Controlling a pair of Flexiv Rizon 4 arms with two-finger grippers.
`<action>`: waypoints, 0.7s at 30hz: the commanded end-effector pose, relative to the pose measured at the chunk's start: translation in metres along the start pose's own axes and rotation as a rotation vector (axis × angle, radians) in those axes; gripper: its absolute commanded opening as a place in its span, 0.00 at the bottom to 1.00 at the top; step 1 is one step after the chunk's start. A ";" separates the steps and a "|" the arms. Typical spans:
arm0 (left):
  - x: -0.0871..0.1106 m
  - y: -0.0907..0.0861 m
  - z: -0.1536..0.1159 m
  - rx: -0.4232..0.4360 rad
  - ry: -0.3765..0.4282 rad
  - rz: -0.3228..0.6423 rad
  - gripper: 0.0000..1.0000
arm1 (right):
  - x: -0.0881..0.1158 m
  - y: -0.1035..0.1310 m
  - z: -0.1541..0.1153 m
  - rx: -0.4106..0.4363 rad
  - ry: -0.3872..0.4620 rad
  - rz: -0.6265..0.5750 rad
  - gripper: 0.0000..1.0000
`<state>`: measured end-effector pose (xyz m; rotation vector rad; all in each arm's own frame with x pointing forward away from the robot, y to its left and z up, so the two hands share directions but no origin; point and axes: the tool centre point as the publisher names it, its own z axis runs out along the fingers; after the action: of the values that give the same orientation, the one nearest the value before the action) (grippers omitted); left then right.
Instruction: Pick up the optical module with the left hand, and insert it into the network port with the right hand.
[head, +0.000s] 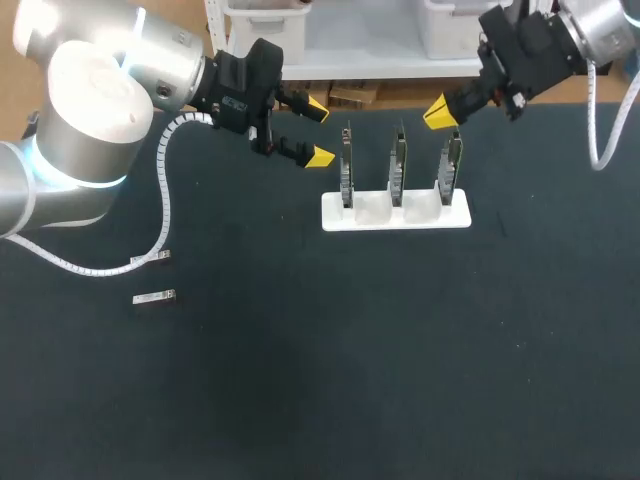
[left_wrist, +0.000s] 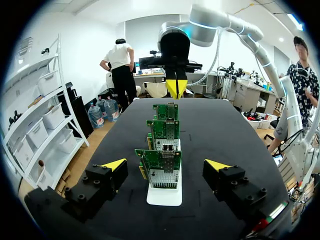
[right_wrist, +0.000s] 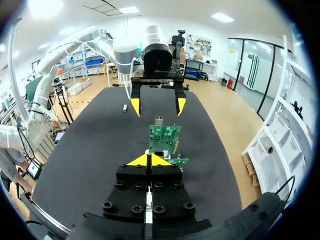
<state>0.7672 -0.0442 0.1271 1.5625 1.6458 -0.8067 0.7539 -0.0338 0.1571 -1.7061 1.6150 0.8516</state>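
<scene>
3 green circuit cards (head: 397, 165) stand in a white plastic rack (head: 420, 217). Well left of that rack lies the small silvery optical module (head: 155, 297), seemingly parallel to it. The wide, empty left gripper (head: 318, 132), beside the rack, is nearer than the pinched-together right gripper (head: 440, 112).

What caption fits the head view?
Open left gripper, shut right gripper beside white stand of three green circuit boards; silver module lies apart.

Robotics lab: a left arm (head: 90, 120) and right arm (head: 600, 30) flank a black worktop (head: 400, 360) bearing a white stand (head: 372, 214) of circuit cards (head: 398, 160).
</scene>
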 end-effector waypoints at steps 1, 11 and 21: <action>-0.001 0.002 0.001 0.004 0.006 -0.003 1.00 | 0.004 -0.003 0.002 -0.003 -0.009 0.002 0.00; -0.001 0.002 0.001 0.004 0.006 -0.003 1.00 | 0.007 -0.007 0.003 -0.009 -0.018 0.008 0.00; -0.001 0.002 0.001 0.004 0.006 -0.003 1.00 | 0.006 -0.010 0.007 -0.012 -0.029 0.006 0.00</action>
<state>0.7672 -0.0442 0.1271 1.5625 1.6458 -0.8067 0.7615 -0.0321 0.1499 -1.6888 1.6052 0.8794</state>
